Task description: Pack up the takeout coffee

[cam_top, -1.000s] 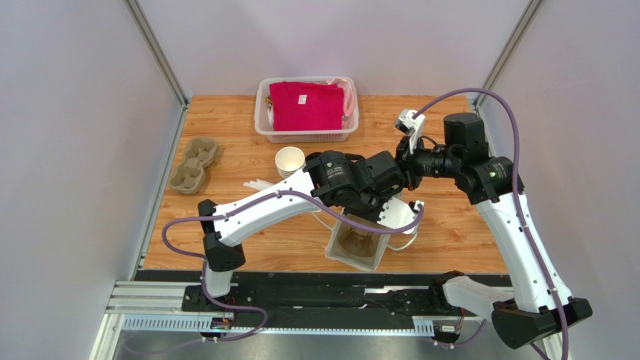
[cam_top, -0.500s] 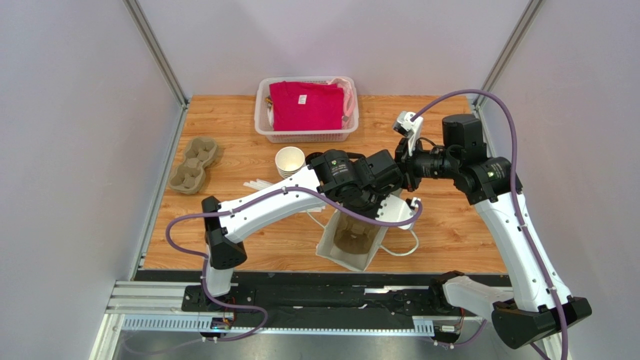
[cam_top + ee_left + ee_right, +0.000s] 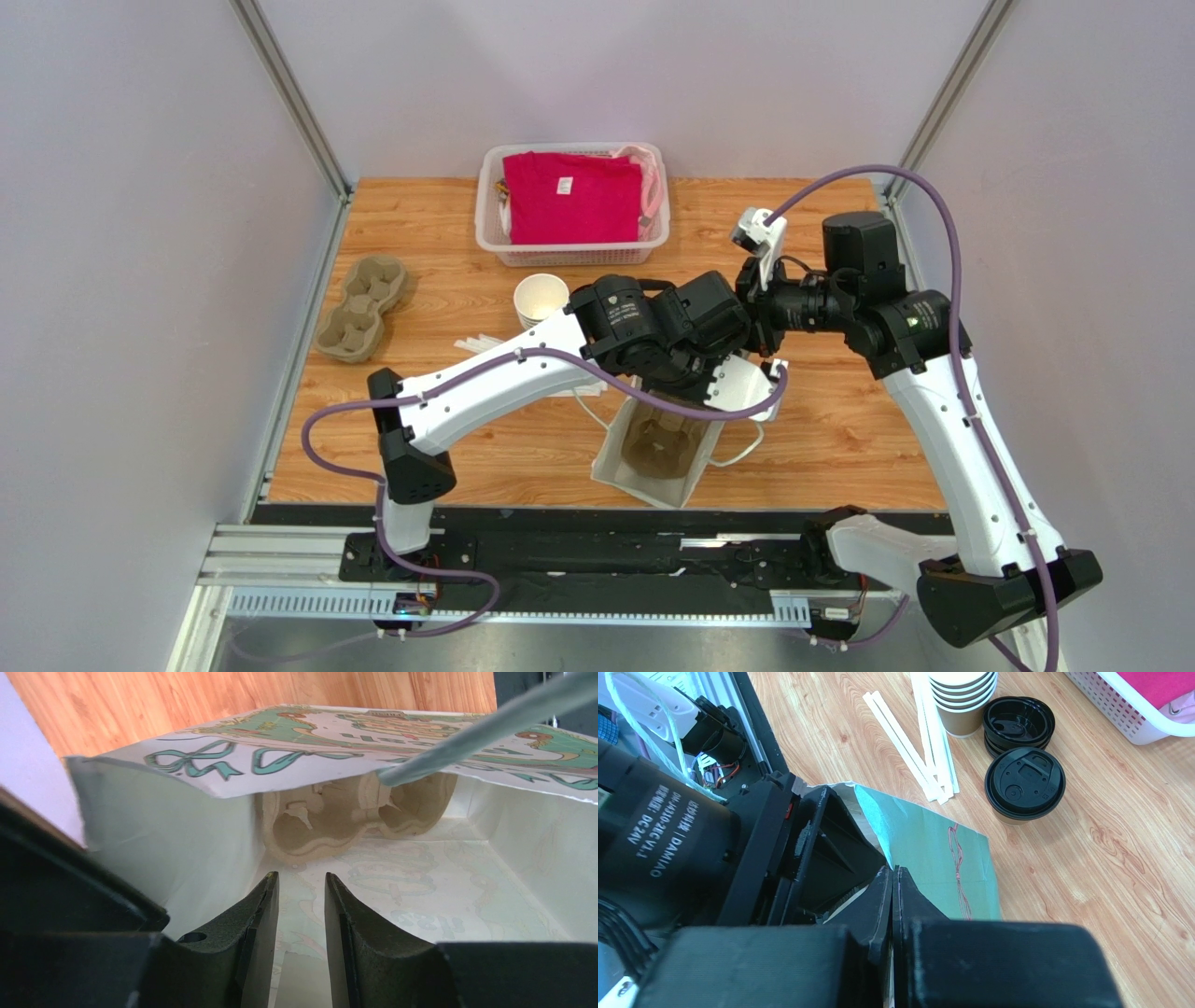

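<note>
The bench (image 3: 421,224) is orange-brown wood-grain board, closed in on three sides by plain pale lilac walls (image 3: 140,280) with slim aluminium corner posts (image 3: 288,98). A black rail (image 3: 561,560) runs along its near edge.

A white paper bag (image 3: 631,487) printed in green stands open near that edge. The left gripper (image 3: 300,882) is inside the bag's mouth, its fingers a narrow gap apart with nothing between them. Ahead of it, at the bag's far end, sits a moulded brown pulp cup carrier (image 3: 316,822).

The right gripper (image 3: 892,871) has its fingers pressed together on the bag's upper edge. Beyond its fingertips and off to one side, apart from the bag, the takeout coffee (image 3: 1024,784), a tan paper cup under a round black lid, stands upright on bare wood. Just past it are spare black lids (image 3: 1018,722), a stack of paper cups (image 3: 962,693) and white wrapped straws (image 3: 913,742).

A white plastic basket (image 3: 572,255) holding magenta cloth sits at the bench's far edge.
</note>
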Robot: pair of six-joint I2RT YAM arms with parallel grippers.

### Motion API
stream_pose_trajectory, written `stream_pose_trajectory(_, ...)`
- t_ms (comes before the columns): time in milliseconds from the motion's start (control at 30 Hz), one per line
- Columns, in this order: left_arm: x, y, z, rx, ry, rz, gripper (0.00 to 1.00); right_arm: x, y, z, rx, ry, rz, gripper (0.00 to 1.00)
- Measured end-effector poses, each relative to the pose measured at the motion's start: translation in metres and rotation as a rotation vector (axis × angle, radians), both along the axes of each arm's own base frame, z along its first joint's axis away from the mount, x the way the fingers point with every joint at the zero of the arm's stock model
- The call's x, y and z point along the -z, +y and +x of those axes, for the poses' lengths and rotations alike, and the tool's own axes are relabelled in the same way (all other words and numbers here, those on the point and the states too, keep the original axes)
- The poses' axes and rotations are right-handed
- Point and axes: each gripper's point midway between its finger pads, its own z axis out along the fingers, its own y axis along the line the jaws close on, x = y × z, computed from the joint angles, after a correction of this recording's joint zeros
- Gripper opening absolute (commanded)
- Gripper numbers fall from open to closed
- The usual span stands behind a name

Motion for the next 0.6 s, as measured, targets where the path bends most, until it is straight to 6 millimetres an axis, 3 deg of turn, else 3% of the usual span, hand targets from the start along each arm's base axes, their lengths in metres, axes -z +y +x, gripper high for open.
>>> stream_pose_trajectory(100, -0.002, 0.000, 0.000, 0.001, -0.012, -0.039, 0.40, 0.000, 0.001, -0.001, -0.005, 0.001, 0.004, 0.00)
stream_pose_trajectory(367, 0.016, 0.008, -0.003, 0.023, -0.059, -0.125, 0.47, -0.002, 0.002, -0.004, -0.021, 0.006, 0.014, 0.00)
stream_pose_trajectory(500, 0.020, 0.000, 0.001, 0.046, -0.094, -0.166, 0.49, -0.002, 0.004, -0.007, -0.040, 0.010, 0.022, 0.00)
stream_pose_trajectory(533, 0.019, -0.003, 0.002, 0.050, -0.102, -0.178, 0.55, -0.002, 0.004, -0.007, -0.044, 0.010, 0.024, 0.00)
stream_pose_trajectory(600, 0.018, -0.008, 0.004, 0.060, -0.116, -0.193, 0.56, -0.003, 0.005, -0.009, -0.056, 0.009, 0.029, 0.00)
